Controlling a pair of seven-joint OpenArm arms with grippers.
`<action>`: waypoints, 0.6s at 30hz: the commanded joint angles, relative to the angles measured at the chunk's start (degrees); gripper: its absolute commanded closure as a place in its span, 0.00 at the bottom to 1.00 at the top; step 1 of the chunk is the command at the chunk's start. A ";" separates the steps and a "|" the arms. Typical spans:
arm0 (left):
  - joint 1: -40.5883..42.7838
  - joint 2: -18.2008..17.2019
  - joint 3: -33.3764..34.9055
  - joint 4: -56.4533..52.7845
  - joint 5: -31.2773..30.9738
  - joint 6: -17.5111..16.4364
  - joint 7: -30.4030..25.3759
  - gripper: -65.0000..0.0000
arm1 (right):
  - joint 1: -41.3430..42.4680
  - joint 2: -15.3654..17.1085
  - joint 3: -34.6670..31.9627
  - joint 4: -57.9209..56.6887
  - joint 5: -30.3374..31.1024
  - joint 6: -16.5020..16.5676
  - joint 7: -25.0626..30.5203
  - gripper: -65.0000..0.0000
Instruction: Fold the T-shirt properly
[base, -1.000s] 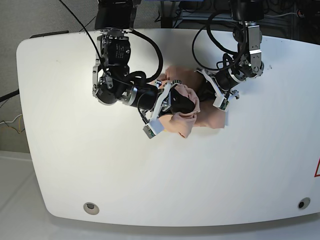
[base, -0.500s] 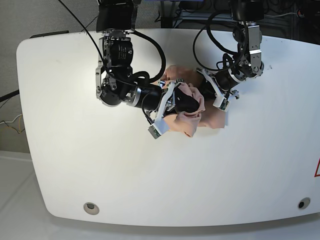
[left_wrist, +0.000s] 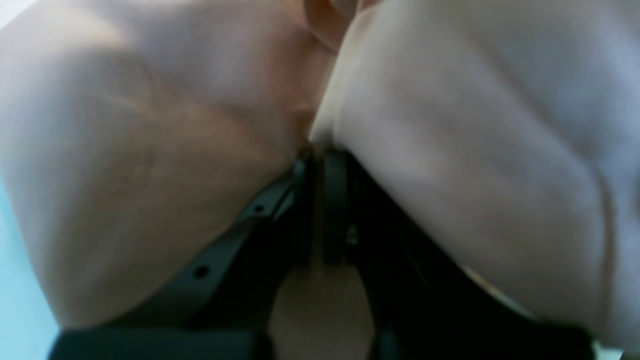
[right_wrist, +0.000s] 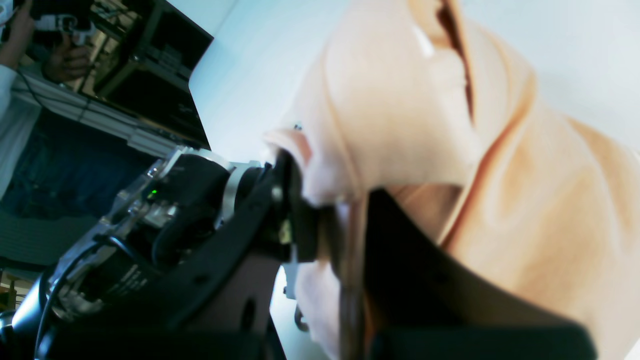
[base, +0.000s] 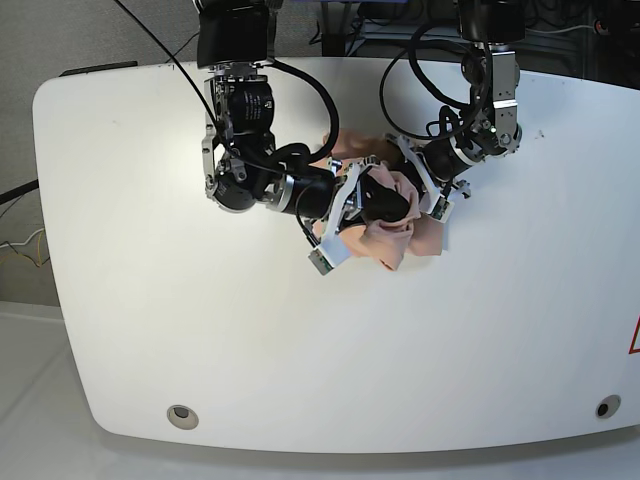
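Note:
The peach T-shirt (base: 400, 238) lies bunched in a small heap at the middle of the white table (base: 200, 330), partly lifted between both arms. My right gripper (base: 384, 206), on the arm at the left of the base view, is shut on a fold of the T-shirt (right_wrist: 525, 200); its dark fingers (right_wrist: 300, 225) pinch the cloth. My left gripper (base: 422, 190) comes in from the right and is shut on another fold of the T-shirt (left_wrist: 150, 150), cloth draping over both sides of its fingers (left_wrist: 332, 200). The shirt's neck and sleeves are hidden in the folds.
Black cables (base: 300, 95) loop off both arms above the table's far edge. Two round holes (base: 181, 414) (base: 602, 408) sit near the front corners. A dark rack (right_wrist: 150, 90) stands beyond the table's far side.
My right gripper has carried its fold of cloth only slightly to the right. My left gripper has barely moved, and the heap is tighter.

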 joint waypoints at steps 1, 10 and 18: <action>0.95 0.03 0.35 -0.59 5.21 0.58 6.54 0.95 | 1.02 -0.42 -0.20 0.83 1.43 0.41 1.62 1.00; 0.95 0.03 0.18 -0.42 5.21 0.58 6.63 0.95 | 1.02 -0.42 -0.20 -1.01 1.34 0.14 1.70 1.00; 0.95 0.03 0.18 -0.42 5.21 0.58 6.71 0.95 | 1.81 -0.42 -0.20 -2.42 1.34 0.41 1.79 0.85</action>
